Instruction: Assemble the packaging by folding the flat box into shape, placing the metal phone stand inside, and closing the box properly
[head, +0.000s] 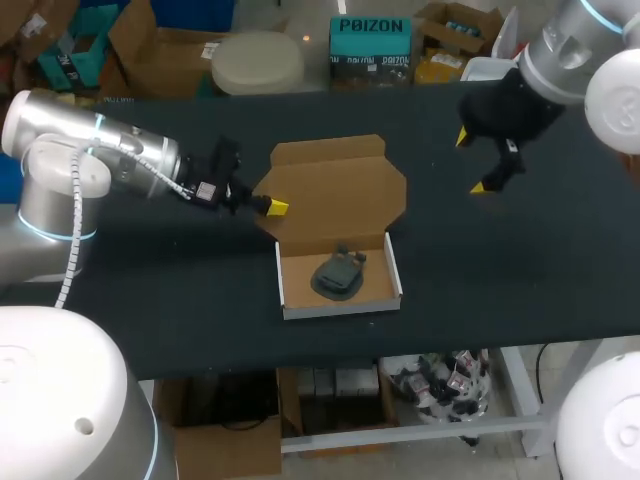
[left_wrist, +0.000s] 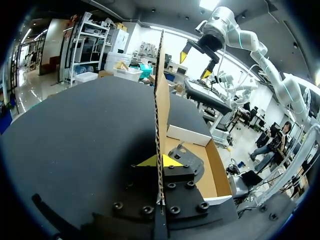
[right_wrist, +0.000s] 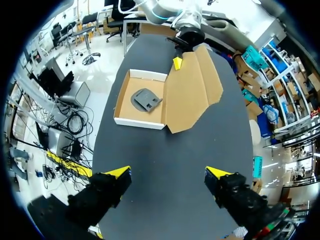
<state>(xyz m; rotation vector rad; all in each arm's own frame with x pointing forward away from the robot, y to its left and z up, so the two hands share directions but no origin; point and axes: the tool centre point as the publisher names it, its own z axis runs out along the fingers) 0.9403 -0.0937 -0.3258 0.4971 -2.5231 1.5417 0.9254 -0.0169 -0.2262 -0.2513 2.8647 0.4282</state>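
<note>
The brown cardboard box has its white-walled tray (head: 340, 308) near the table's front middle. The dark metal phone stand (head: 338, 274) lies inside it. The lid (head: 335, 185) stands open behind the tray. My left gripper (head: 274, 207) is shut on the lid's left edge. In the left wrist view the lid (left_wrist: 161, 100) runs edge-on between the yellow tips of that gripper (left_wrist: 161, 161), with the stand (left_wrist: 187, 161) beside it. My right gripper (head: 472, 162) hangs open above the table at the back right, holding nothing. In its own view the right gripper (right_wrist: 168, 174) looks at the tray (right_wrist: 120, 100), stand (right_wrist: 146, 98) and lid (right_wrist: 192, 87).
The black table top (head: 150, 290) stretches around the box on all sides. Its front edge runs close in front of the tray. My left arm (head: 110, 155) comes in low over the table's left part.
</note>
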